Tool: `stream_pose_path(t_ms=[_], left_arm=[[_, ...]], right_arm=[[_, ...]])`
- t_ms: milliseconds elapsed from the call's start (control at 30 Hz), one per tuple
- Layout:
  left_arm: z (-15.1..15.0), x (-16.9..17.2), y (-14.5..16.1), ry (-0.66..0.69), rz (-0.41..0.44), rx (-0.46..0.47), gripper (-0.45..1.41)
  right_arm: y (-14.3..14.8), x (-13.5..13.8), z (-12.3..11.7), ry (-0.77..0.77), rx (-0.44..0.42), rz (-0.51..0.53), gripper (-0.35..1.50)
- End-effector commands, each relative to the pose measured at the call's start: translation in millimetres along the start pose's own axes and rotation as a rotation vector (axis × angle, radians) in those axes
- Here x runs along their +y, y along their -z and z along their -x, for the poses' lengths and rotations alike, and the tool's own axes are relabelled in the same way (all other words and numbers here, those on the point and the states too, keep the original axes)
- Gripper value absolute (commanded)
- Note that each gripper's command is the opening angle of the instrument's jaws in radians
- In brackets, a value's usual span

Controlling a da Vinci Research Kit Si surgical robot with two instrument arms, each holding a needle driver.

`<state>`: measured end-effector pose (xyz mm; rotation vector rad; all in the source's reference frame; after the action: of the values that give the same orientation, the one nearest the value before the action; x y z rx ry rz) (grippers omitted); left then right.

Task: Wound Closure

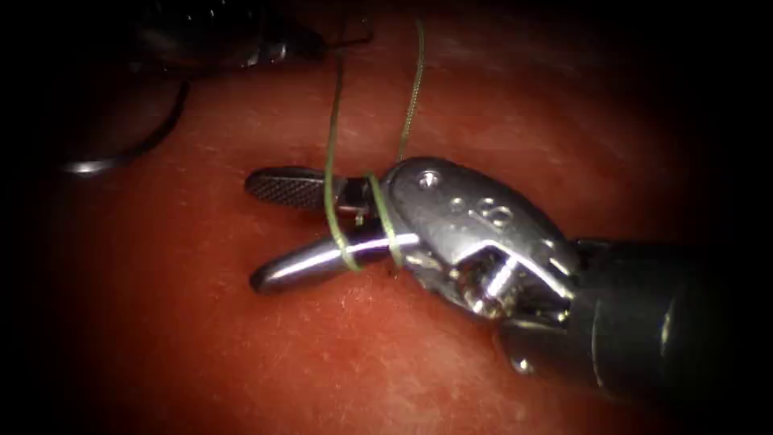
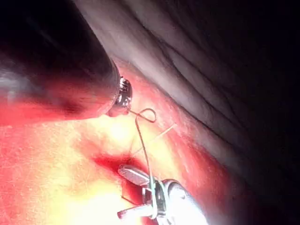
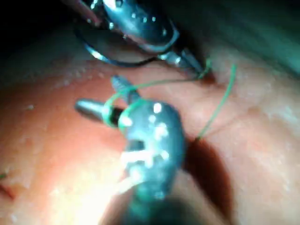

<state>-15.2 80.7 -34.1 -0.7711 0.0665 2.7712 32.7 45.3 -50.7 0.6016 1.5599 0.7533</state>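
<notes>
The thin green thread (image 1: 332,153) runs down from the frame's top and wraps twice around the shiny steel right tool (image 1: 266,234), whose long axis points left, jaws wide apart and gripping nothing, over the red tissue (image 1: 201,346). At upper left, the dark curved needle (image 1: 153,137) arcs on the tissue beside the dark left tool (image 1: 241,44); whether its jaws grip anything I cannot tell.

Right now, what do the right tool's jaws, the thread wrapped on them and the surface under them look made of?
Right tool: polished metal by its bright glints, one jaw face cross-hatched; jaws open, gripping nothing. Thread: thin green strand, probably synthetic, looped twice around the jaws and running up to the left tool. Tissue: soft, moist, reddish, with fine surface texture. Needle: dark curved wire, likely steel, lying at upper left.
</notes>
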Motion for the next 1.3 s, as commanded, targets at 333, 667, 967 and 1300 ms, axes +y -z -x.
stream_pose_path(t_ms=[333,667,967,1300], left_arm=[[3.6,4.1,-1.5,-0.014,0.006,-0.034,-0.35],[2.9,7.2,2.6,-0.009,0.029,-0.033,-0.35],[1.6,14.4,6.9,-0.021,0.044,-0.029,-0.35],[1.3,14.9,7.6,-0.020,0.055,-0.024,-0.35]], right_arm=[[0.7,1.7,-3.2,-0.043,0.292,0.076,0.98],[5.7,4.2,-3.9,0.000,0.297,0.395,1.03],[7.5,5.3,-2.5,0.010,0.107,0.652,1.06],[5.4,8.4,-0.2,-0.052,0.025,0.735,1.09]])
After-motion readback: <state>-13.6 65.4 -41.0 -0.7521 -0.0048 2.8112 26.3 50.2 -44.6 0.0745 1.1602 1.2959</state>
